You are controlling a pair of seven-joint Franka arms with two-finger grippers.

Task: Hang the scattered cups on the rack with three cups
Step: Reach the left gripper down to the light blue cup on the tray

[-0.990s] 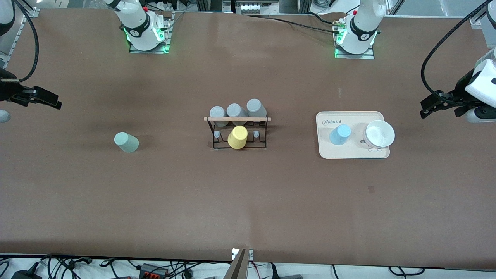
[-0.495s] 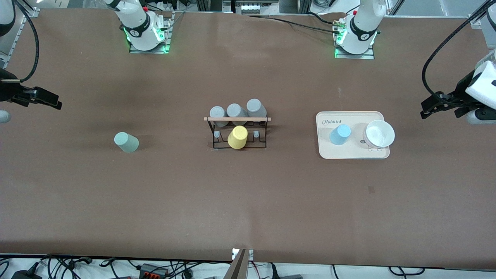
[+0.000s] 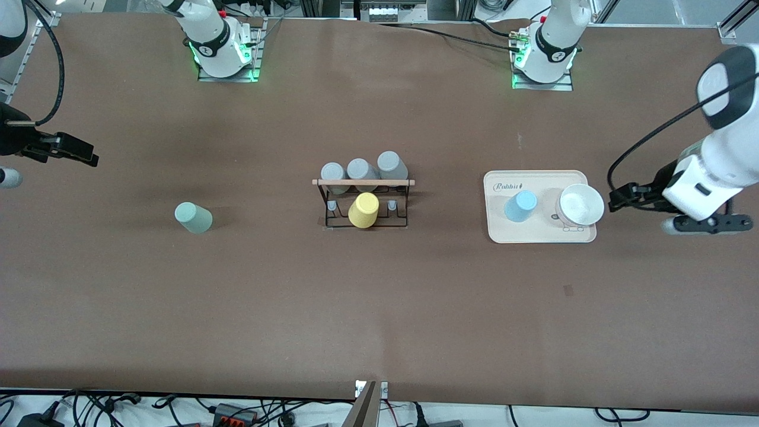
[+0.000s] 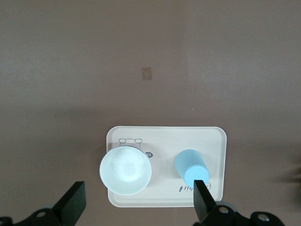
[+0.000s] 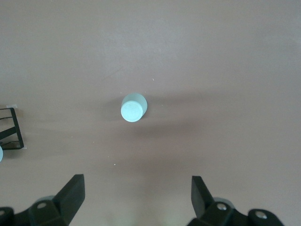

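The light blue cup lies on the cream tray; it also shows in the left wrist view. The pale mint green cup sits on the table toward the right arm's end and shows in the right wrist view. The black wire rack with its wooden rod stands mid-table and carries three grey cups and a yellow cup. My left gripper is open and empty, just off the tray's end beside the bowl. My right gripper is open and empty, well away from the mint cup.
A white bowl stands on the tray beside the blue cup, and shows in the left wrist view. A corner of the rack shows in the right wrist view. A small mark is on the table. Cables run along the table's nearest edge.
My left arm has swung in from the table's end to just beside the tray. My right gripper has barely shifted. The cups and the rack have not moved.
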